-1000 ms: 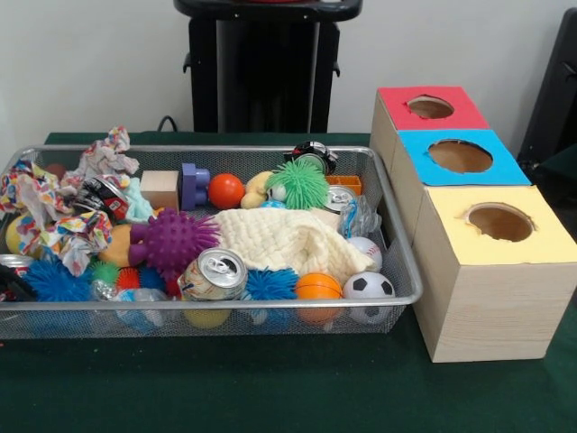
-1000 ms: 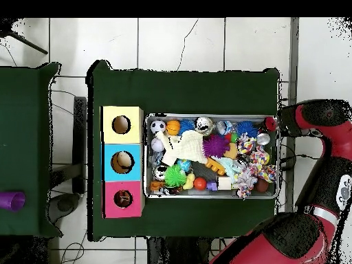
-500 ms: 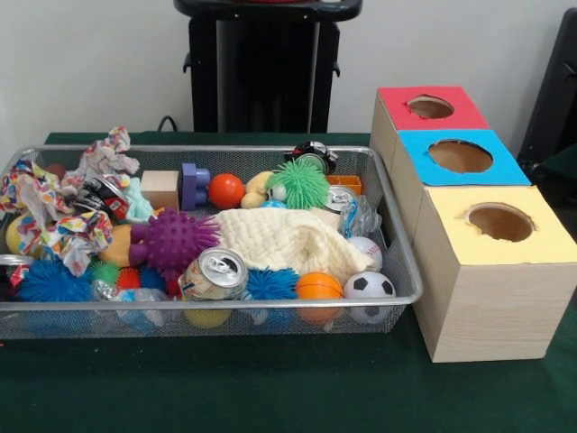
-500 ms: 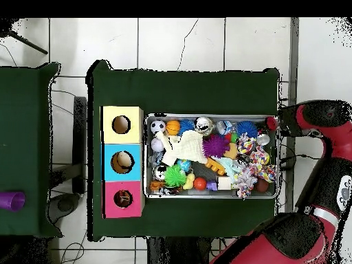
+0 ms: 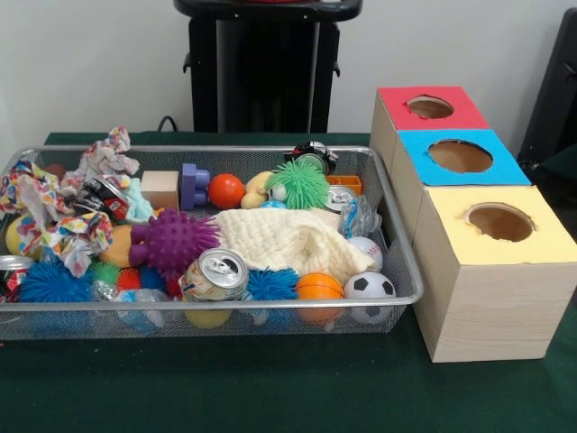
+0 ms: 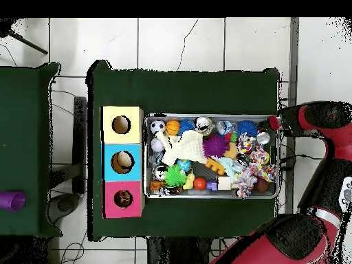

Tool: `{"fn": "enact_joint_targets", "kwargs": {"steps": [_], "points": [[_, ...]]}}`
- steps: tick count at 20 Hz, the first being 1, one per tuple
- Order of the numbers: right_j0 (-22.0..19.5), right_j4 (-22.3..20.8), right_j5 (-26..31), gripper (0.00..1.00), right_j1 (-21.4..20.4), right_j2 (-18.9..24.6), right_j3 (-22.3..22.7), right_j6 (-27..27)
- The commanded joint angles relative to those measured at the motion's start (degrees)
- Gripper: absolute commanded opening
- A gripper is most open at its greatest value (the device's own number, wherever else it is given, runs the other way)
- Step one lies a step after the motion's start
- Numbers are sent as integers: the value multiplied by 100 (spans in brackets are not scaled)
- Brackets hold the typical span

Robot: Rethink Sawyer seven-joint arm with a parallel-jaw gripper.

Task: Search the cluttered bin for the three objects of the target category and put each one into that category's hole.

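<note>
**Arm at the bin's end, gripper state unclear**

Nearest the camera, a soccer ball (image 5: 369, 286), a small orange ball (image 5: 317, 287), a dented drink can (image 5: 215, 273) and a blue spiky ball (image 5: 52, 280) are crowding against the front wall of the wire-mesh bin (image 5: 225, 305). The balls are smooth and round and are likely to roll. The can is thin metal standing at a tilt. The spiky ball is soft rubber with bristles that are likely to give under a pinch.

Behind them a knitted cream cloth (image 5: 288, 239) is draping over the middle, beside a purple spiky ball (image 5: 173, 242). It may be hiding pieces, so lifting or nudging it aside looks like a sensible move.

Farther back are a square wooden block (image 5: 160, 188), a green spiky ball (image 5: 297, 183) and crumpled printed paper (image 5: 41, 209).

Nothing here is showing which category is wanted. All the candidates are lying in the bin, and none is at the holes.

Beside the bin, the yellow box (image 5: 496, 262), blue box (image 5: 460, 158) and red box (image 5: 428, 108) are lining up from near to far, each with a round hole on top.

In the overhead view the arm (image 6: 313, 118) is hanging at the bin's end opposite the boxes. I cannot tell whether the gripper (image 6: 274, 124) is open or closed.
</note>
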Motion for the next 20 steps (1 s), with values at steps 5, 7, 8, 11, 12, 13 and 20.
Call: {"fn": "enact_joint_targets", "kwargs": {"steps": [5, 7, 8, 11, 12, 13, 20], "points": [[126, 55, -2367, 0, -885, -453, 2407, 503], [183, 130, -2780, 0, -1405, -547, 3260, 1113], [250, 152, -3096, 0, -1764, -616, 3732, 1571], [463, 201, -3488, 0, -2396, -840, 4382, 2451], [559, 245, -3513, 0, -2549, -944, 4502, 2682], [654, 289, -3538, 0, -2702, -1048, 4622, 2913], [1197, 691, -3293, 0, -3411, -1754, 5006, 3638]]}}
